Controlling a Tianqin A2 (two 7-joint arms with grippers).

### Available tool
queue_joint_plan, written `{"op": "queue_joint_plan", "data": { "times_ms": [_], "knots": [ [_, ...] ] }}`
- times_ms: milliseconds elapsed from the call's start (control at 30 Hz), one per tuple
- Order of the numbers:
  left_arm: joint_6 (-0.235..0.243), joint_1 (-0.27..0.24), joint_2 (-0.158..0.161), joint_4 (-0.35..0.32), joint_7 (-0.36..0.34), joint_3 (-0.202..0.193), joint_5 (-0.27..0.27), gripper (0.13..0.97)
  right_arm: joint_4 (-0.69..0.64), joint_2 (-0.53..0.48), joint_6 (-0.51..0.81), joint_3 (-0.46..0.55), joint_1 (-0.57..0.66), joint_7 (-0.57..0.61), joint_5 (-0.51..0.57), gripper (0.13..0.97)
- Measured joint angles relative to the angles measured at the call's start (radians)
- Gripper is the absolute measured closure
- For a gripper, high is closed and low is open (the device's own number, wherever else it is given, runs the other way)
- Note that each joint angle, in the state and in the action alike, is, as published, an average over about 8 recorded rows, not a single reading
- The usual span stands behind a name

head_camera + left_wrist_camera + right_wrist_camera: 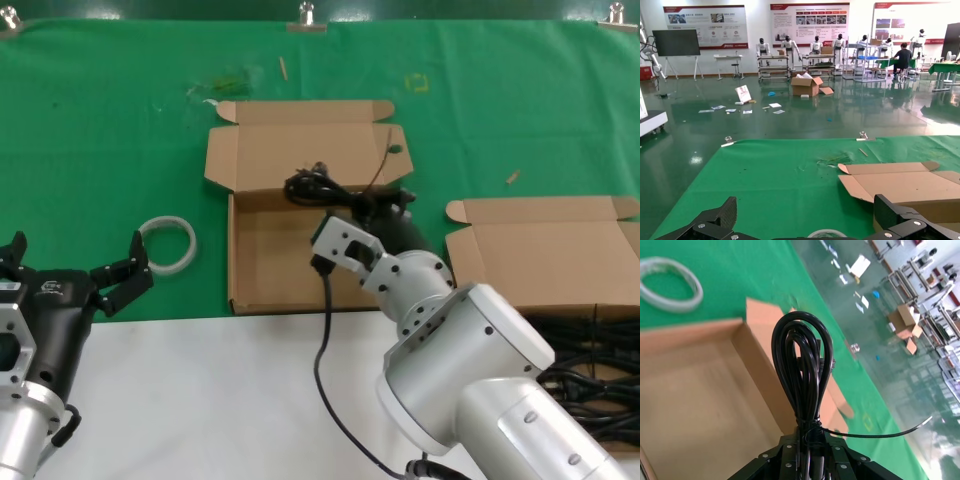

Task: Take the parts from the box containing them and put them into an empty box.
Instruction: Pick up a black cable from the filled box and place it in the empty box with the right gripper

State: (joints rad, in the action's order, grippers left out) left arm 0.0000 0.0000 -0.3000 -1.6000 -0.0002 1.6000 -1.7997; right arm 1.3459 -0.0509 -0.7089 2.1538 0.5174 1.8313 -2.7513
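Observation:
My right gripper (352, 203) is shut on a black cable bundle (312, 186) and holds it over the back of the empty box (262, 262), whose lid flap has a small hole. In the right wrist view the bundle (801, 365) loops out from the shut gripper (807, 452) above the box's bare floor (685, 395). The box containing the parts (545, 250) stands at the right, with several black cables (590, 345) in it, partly hidden by my right arm. My left gripper (75, 268) is open and empty at the lower left, and it also shows in the left wrist view (810, 227).
A white ring (168, 245) lies on the green cloth left of the empty box; it shows in the right wrist view (670, 282) and the left wrist view (827, 233). A white table edge runs along the front. A thin cable tie tail (890, 432) sticks out from the bundle.

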Motion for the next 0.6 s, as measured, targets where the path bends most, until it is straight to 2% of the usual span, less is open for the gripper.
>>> {"op": "queue_joint_plan", "data": {
  "times_ms": [233, 600],
  "knots": [
    [0.000, 0.000, 0.000, 0.000, 0.000, 0.000, 0.000, 0.132, -0.003, -0.004, 0.014, 0.053, 0.007, -0.069, -0.001, 0.879],
    [0.000, 0.000, 0.000, 0.000, 0.000, 0.000, 0.000, 0.132, 0.002, -0.014, 0.017, 0.075, 0.002, -0.154, -0.002, 0.879]
  ]
}}
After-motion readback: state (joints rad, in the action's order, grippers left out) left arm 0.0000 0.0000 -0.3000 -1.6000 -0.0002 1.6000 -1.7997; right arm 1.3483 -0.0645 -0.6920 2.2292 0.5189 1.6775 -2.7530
